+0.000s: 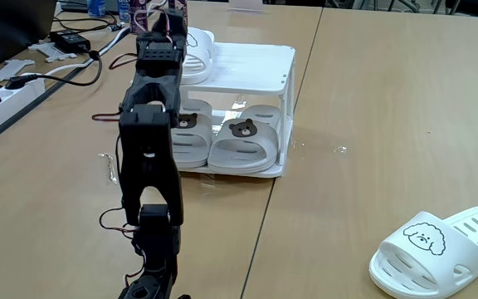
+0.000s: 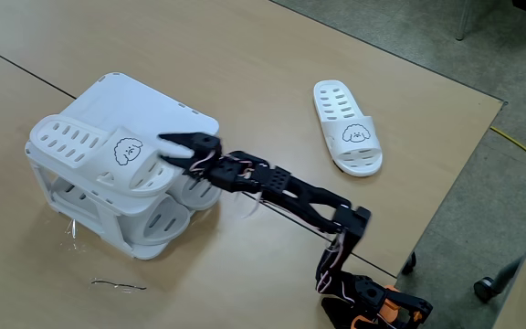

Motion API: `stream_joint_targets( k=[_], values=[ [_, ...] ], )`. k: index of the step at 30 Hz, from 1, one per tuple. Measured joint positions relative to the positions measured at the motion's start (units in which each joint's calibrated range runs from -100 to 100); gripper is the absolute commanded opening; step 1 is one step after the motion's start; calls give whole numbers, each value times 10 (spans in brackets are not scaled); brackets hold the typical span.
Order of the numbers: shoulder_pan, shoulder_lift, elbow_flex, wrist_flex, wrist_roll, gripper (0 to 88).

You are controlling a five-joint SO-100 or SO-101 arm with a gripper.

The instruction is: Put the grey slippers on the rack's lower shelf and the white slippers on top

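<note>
On rack (image 2: pixel 176 114) top, gripper (image 2: pixel 173 151) fingers spread beside white slipper (image 2: pixel 99 155); no readable writing.

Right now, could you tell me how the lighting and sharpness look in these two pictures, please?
In a fixed view, the rack shows bright glare on its glossy lower shelf beside the grey slippers; the arm in the foreground looks slightly soft. In the other fixed view, light is even, shadows faint, and the white slippers blend into the rack.
</note>
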Motion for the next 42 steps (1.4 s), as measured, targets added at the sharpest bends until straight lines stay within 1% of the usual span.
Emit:
stream_joint_targets(
  k=[2,4,6,7,9,13,15,17,19,23,27,31,37,40,42],
  values=[
    [22,-60,63,-69,0,81],
    [64,-112,157,-168,0,81],
    [112,-158,280,-270,0,81],
    [134,-187,376,-332,0,81],
    [157,-213,514,-407,0,81],
    [214,-221,759,-569,0,81],
    [271,-199,845,-640,0,81],
    [317,-158,881,-701,0,81],
    [381,-87,889,-774,0,81],
    [512,66,889,-864,0,81],
    [586,153,866,-915,0,73],
    [625,210,824,-921,0,72],
    [646,293,742,-921,0,88],
    [646,340,670,-921,0,217],
    [646,358,629,-921,0,262]
  ],
)
